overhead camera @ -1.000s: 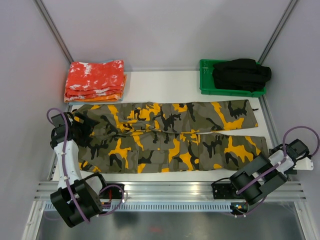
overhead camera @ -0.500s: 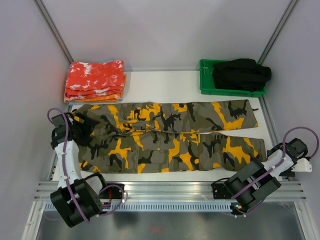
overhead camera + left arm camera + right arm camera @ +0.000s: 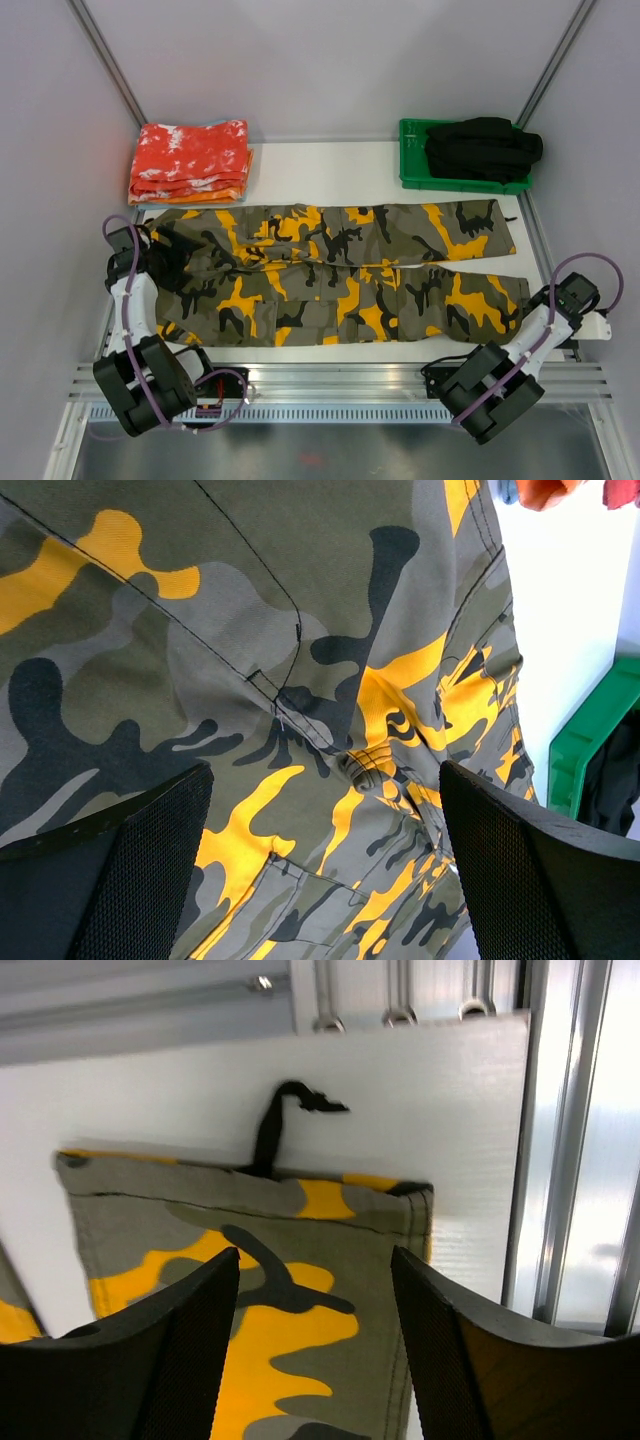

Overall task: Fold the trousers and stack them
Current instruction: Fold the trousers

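Observation:
The camouflage trousers (image 3: 340, 275) lie flat across the white table, waist at the left, both legs running right, side by side. My left gripper (image 3: 160, 262) is open over the waist end; in the left wrist view its black fingers (image 3: 120, 880) straddle the crotch seam of the cloth (image 3: 330, 730) without holding it. My right gripper (image 3: 535, 300) is open at the near leg's hem; in the right wrist view its fingers (image 3: 450, 1360) stand over the hem corner (image 3: 300, 1290), where a black drawstring (image 3: 275, 1125) lies on the table.
A stack of red-orange white-speckled folded cloths (image 3: 190, 162) sits at the back left. A green tray (image 3: 410, 170) at the back right holds a plain black garment (image 3: 483, 147). Metal rails (image 3: 330, 385) run along the table's near edge and right side (image 3: 570, 1140).
My right gripper has shifted slightly inward at the near leg's hem. My left gripper has shifted slightly at the waist. The trousers have not moved.

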You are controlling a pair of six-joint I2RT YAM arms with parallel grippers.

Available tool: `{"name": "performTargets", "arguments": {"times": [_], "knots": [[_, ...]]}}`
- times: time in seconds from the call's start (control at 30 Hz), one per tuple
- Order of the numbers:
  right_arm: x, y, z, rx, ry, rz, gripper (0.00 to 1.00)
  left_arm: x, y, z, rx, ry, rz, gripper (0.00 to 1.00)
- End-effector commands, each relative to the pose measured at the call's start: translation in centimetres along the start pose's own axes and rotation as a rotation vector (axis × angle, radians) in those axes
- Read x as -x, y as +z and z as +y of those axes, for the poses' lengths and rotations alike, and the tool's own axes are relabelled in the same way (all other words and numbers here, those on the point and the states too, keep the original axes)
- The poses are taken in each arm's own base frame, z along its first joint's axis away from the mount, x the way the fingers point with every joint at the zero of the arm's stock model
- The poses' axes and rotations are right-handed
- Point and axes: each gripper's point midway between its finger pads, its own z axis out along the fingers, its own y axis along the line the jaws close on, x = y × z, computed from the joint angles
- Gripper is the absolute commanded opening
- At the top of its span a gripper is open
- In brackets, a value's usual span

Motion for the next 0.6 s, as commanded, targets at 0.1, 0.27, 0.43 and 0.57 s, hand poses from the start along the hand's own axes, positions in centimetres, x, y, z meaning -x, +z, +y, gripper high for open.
{"name": "performTargets", "arguments": {"times": [0.1,0.27,0.43,0.57], "knots": [[-3.6,1.2,-2.1,-0.027,0.036,0.076,0.66,0.2,0.4,-1.0,-0.056,0.033,0.012,1.0],[-3.4,2.0,-2.1,-0.065,0.025,0.088,0.65,0.2,0.4,-0.9,-0.053,0.026,0.009,1.0],[-3.0,3.3,-2.7,-0.179,0.035,0.115,0.66,0.0,0.4,-0.5,-0.042,0.009,0.006,1.0],[-1.1,4.1,-1.5,-0.19,0.005,0.087,0.66,0.3,0.0,-0.5,-0.034,0.014,-0.012,1.0]]}}
